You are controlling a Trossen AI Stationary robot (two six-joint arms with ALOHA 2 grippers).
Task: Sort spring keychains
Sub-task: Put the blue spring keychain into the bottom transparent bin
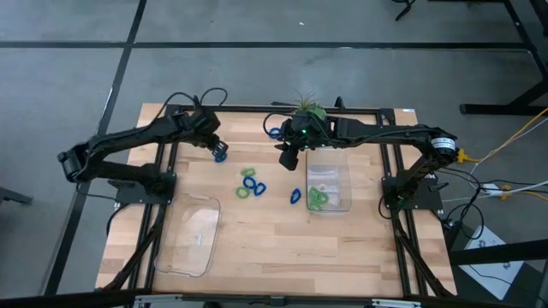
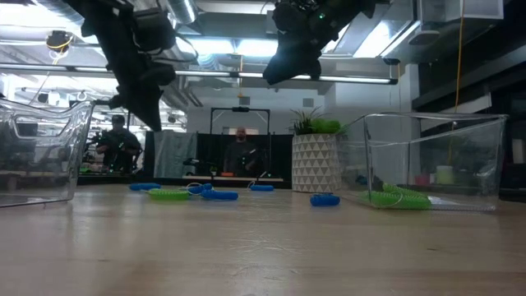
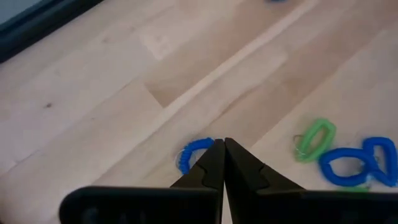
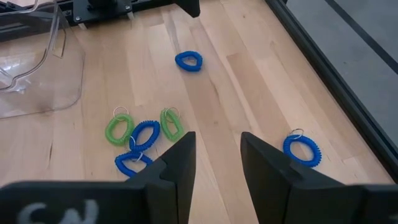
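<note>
**Left claw closed and empty above a blue keychain on the table**

Left claw [image 3: 221, 163]: jaws pinched together with nothing caught at the tips. High view has it at about 10 o'clock on the table, raised.

Right claw [image 1: 289, 157]: jaws apart, nothing in them, hovering near 12 o'clock just off the right tray [image 1: 330, 190].

Step in hand, my read: approach phase for one blue.

- Right tray, 3 o'clock, holds greens [image 1: 318, 198] only.
- Left tray [image 1: 193, 235], 7 o'clock, looks bare, so blues likely go there.
- Mixed cluster [image 1: 250, 184] at centre is unsorted; a loose blue [image 1: 295, 196] lies just beside the right tray, another [image 1: 274, 132] near 12.

Next: open left claw, lower to the blue coil, then close on it. Grip looks thin, coil may slip.
</note>
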